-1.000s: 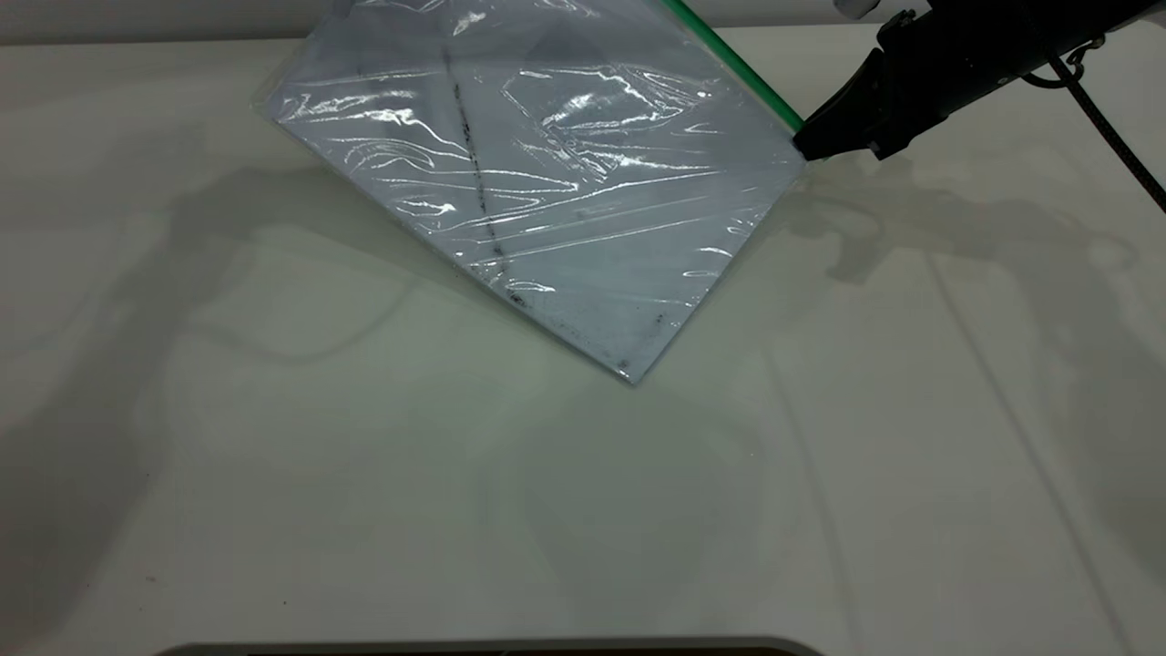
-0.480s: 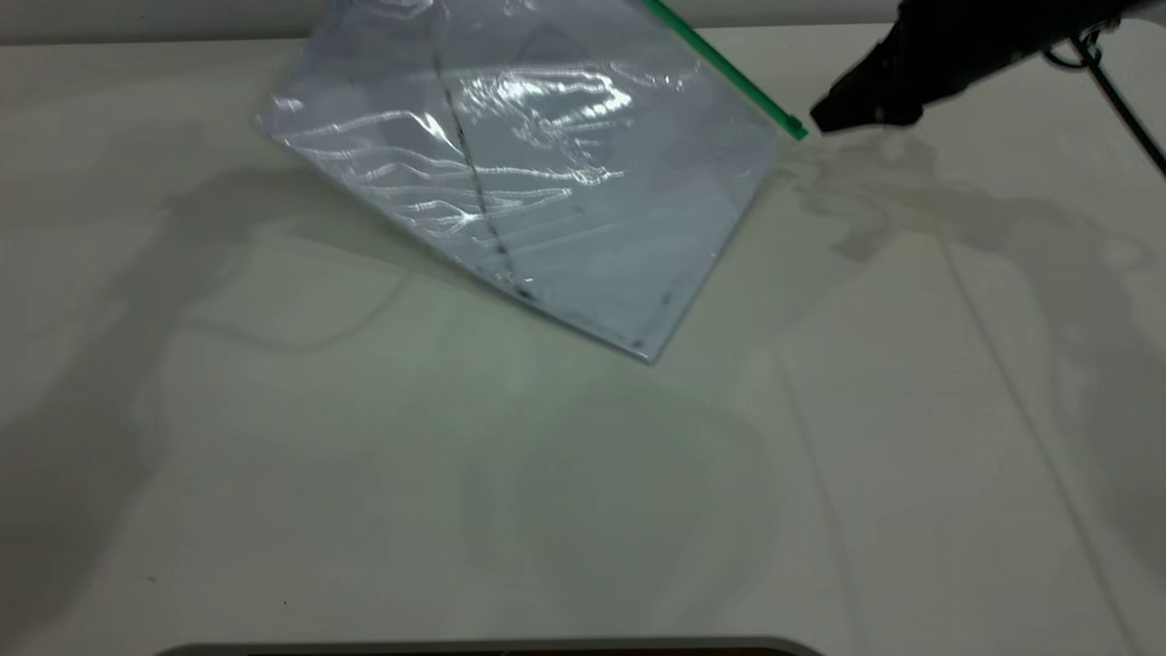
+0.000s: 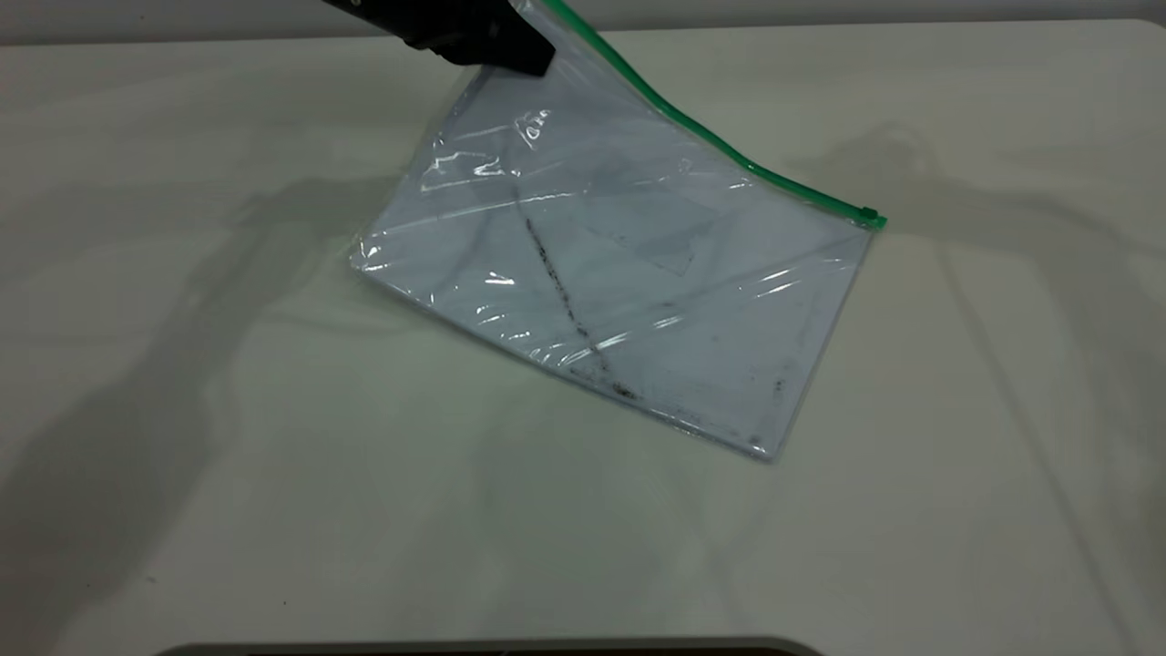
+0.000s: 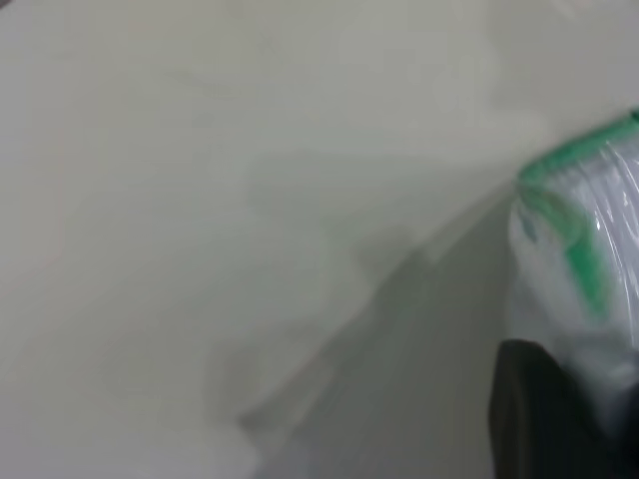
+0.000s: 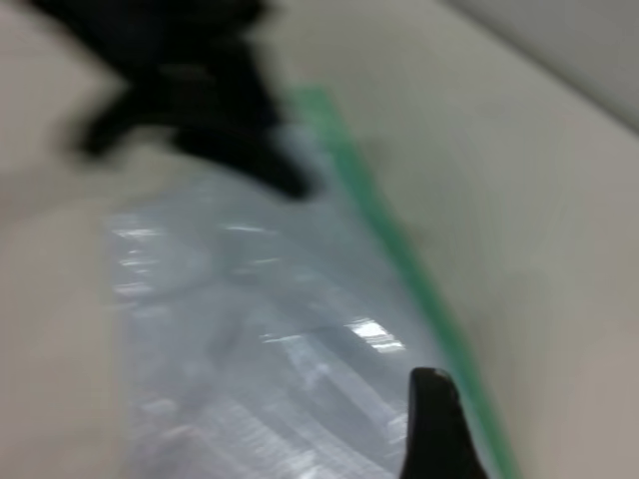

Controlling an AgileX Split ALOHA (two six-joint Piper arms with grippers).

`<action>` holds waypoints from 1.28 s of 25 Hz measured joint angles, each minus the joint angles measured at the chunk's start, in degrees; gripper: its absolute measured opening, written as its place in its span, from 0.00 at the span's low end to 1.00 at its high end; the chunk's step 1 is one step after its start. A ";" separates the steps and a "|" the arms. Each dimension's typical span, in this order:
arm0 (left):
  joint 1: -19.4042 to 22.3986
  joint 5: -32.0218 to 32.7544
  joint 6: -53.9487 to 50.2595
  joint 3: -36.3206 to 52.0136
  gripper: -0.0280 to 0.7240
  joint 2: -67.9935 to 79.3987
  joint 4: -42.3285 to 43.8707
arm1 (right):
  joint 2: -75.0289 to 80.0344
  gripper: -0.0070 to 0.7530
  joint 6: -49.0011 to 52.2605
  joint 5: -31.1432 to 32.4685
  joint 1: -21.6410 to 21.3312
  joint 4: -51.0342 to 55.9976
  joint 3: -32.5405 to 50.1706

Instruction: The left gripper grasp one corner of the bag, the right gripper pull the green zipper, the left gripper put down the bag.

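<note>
Table (image 3: 273, 510), pale and wide, bears the bag (image 3: 638, 301), a clear pouch lying tilted with a white streaked sheet and small pocket inside. Left gripper (image 3: 510, 50) is clamped on its far corner, holding that end raised. Green zipper (image 3: 872, 219) sits at the strip's opposite end; the right gripper (image 5: 434, 429) shows one finger, so its state is unclear.

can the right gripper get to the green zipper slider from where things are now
Probably yes. The green zipper sits at the bag's far-right corner with nothing over it; the left gripper holds the opposite corner. The right gripper hovers beside the green strip.
</note>
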 joint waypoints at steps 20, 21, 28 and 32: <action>5.03 25.84 -46.23 0.00 0.76 -36.64 46.14 | -42.46 0.65 55.90 18.44 0.00 -34.75 5.98; 5.03 27.60 -47.82 0.00 0.76 -38.62 47.26 | -45.27 0.65 57.16 18.50 0.00 -36.22 8.51; 5.03 29.39 -57.68 0.12 0.75 -51.05 54.75 | -64.09 0.65 65.11 18.59 0.00 -40.98 30.01; 5.03 29.39 -64.66 3.33 0.73 -58.44 60.08 | -74.28 0.65 70.25 17.29 0.00 -46.13 42.86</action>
